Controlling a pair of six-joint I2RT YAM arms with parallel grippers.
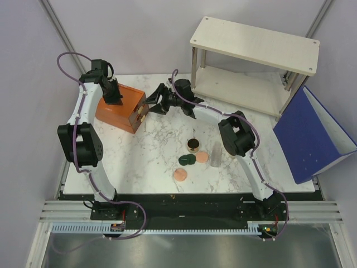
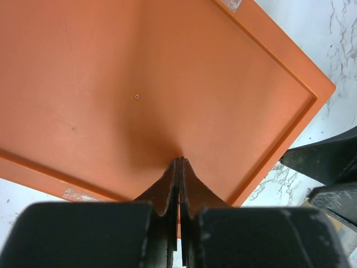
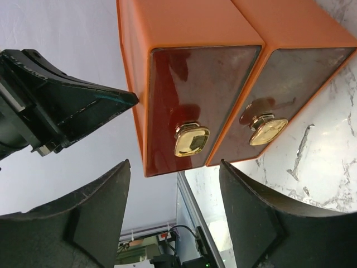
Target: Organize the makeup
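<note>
The makeup lies loose on the marble table: a gold-lidded round jar [image 1: 193, 146], a dark green compact [image 1: 187, 159], two peach-pink discs [image 1: 202, 157] [image 1: 180, 175] and a clear tube [image 1: 215, 152]. Both arms are away from it, at the orange drawer box [image 1: 120, 108]. My left gripper [image 1: 111, 92] [image 2: 179, 160] is shut, tips pressed on the box's flat top [image 2: 139, 84], nothing between them. My right gripper [image 1: 146, 106] [image 3: 174, 167] stands open just before the box's dark red drawer fronts. The jaws flank the upper drawer's gold knob [image 3: 191, 139] without touching it.
A second gold knob [image 3: 268, 128] sits on the neighbouring drawer. A white two-tier shelf [image 1: 254, 42] stands at the back right. A blue bin [image 1: 312, 134] leans at the table's right edge. The left gripper's black body [image 3: 61, 106] shows close beside the box.
</note>
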